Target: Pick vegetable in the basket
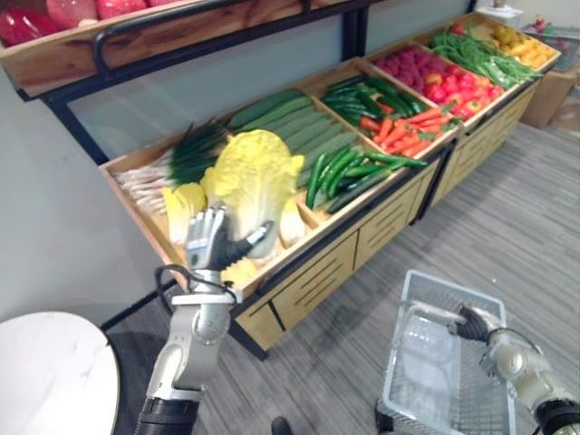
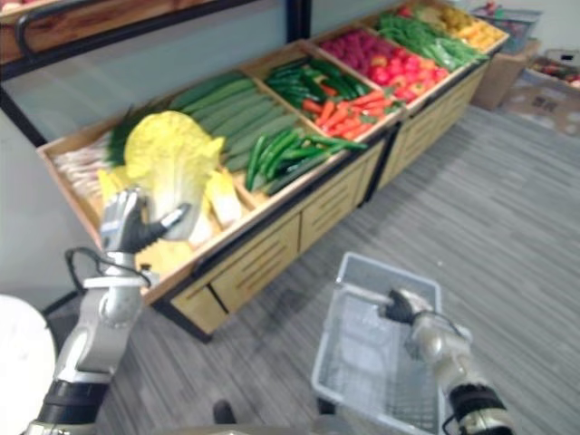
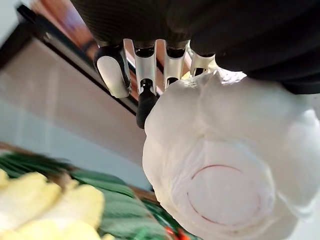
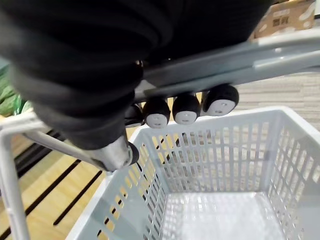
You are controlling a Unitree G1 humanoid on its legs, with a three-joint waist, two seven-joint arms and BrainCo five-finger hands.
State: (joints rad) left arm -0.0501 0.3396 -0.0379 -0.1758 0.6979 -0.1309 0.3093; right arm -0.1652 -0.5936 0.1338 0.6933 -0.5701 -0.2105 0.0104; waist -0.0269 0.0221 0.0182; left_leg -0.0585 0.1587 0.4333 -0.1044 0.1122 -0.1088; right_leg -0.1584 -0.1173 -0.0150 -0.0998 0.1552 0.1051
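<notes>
A big yellow napa cabbage (image 1: pixel 256 172) stands upright over the leftmost bin of the wooden produce stand (image 1: pixel 317 263). My left hand (image 1: pixel 213 240) is shut on its white base (image 3: pixel 225 170), with the fingers (image 3: pixel 146 95) and thumb curled against it. More yellow cabbages (image 1: pixel 184 204) lie in the bin below. A grey plastic basket (image 1: pixel 426 276) hangs low at the right over the floor, and nothing lies inside it (image 4: pixel 215 150). My right hand (image 1: pixel 473 323) is shut on the basket's handle (image 4: pixel 225 55).
The stand's other bins hold green onions (image 1: pixel 154 172), cucumbers (image 1: pixel 290 122), green peppers (image 1: pixel 349 168), carrots (image 1: pixel 403 127), round red produce (image 1: pixel 435 77) and green beans (image 1: pixel 476 54). An upper shelf (image 1: pixel 118 36) overhangs the back. A white round table (image 1: pixel 50 381) sits lower left, a cardboard box (image 1: pixel 555 95) far right.
</notes>
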